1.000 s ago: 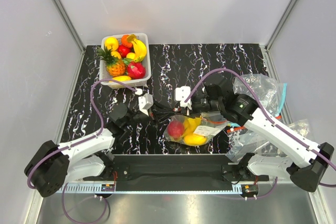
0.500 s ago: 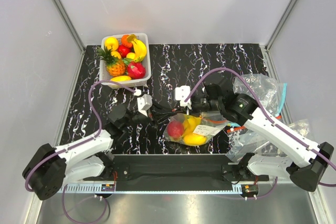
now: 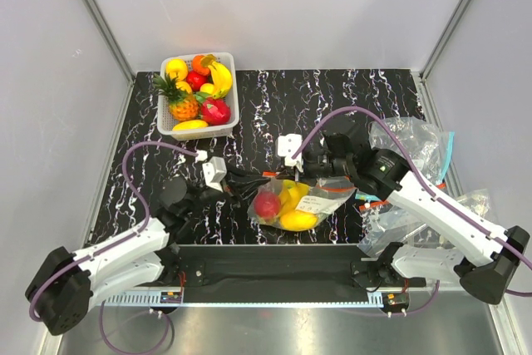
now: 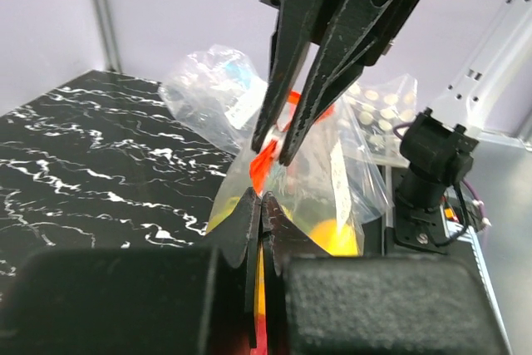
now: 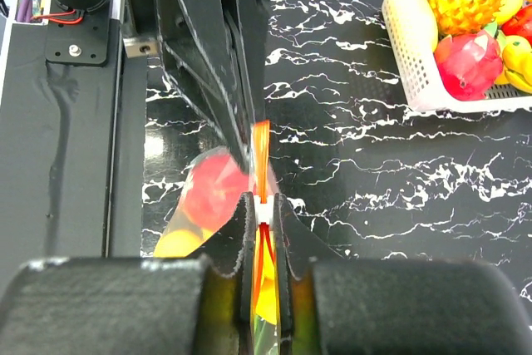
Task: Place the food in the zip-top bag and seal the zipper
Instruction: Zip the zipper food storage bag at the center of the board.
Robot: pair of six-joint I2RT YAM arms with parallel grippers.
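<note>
The zip-top bag hangs from my grippers over the table's near middle. It holds a red apple, a banana bunch and a yellow fruit. My left gripper is shut on the orange-red zipper at the bag's left end, as the left wrist view shows. My right gripper faces it a short way along the strip. In the right wrist view it is shut on the zipper at its white slider. The apple shows through the bag below.
A white basket of toy fruit stands at the back left and also shows in the right wrist view. Other crumpled clear bags, one with a teal-blue strip, lie at the right. The table's near edge runs just below the bag.
My left arm has drawn back to the left and nearer, and the bag with its fruit has moved left with it. The right gripper has stayed close to its place on the strip.
</note>
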